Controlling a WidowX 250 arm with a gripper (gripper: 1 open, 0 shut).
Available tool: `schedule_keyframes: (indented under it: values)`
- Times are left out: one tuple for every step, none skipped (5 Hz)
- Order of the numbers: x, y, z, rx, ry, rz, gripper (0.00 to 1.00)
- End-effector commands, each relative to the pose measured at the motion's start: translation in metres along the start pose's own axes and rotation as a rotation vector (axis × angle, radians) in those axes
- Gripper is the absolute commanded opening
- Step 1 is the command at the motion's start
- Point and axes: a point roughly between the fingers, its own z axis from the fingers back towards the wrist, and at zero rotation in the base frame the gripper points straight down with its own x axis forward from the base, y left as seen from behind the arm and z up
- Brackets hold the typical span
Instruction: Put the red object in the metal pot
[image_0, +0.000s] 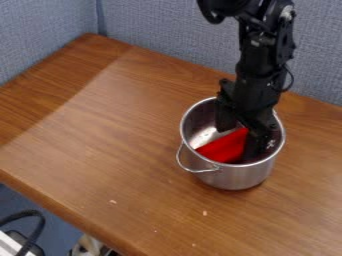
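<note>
The metal pot (211, 172) stands on the wooden table (94, 110), right of centre, its thin wire handle at the front left. Inside it lies the red object (225, 148), resting on the bottom and leaning toward the right wall. My gripper (249, 124) points straight down into the pot, just above the red object's far end. Its black fingers (229, 114) stand apart, open, with the red object's end between them. Whether a fingertip still touches the red object I cannot tell.
A grey-blue partition wall (147, 25) runs behind the table. The table's front edge (80, 215) falls away to the floor at lower left. The black arm (261, 45) rises above the pot.
</note>
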Motion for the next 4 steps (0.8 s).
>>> schedule_keyframes:
  values:
    - [0.009,-0.002,0.036,0.022,-0.066,-0.002,1.00]
    - [0.003,0.003,0.047,0.027,-0.060,0.054,1.00]
    - [-0.001,0.009,0.063,0.029,-0.054,0.109,1.00]
    - [0.000,0.026,0.076,0.040,-0.041,0.068,1.00]
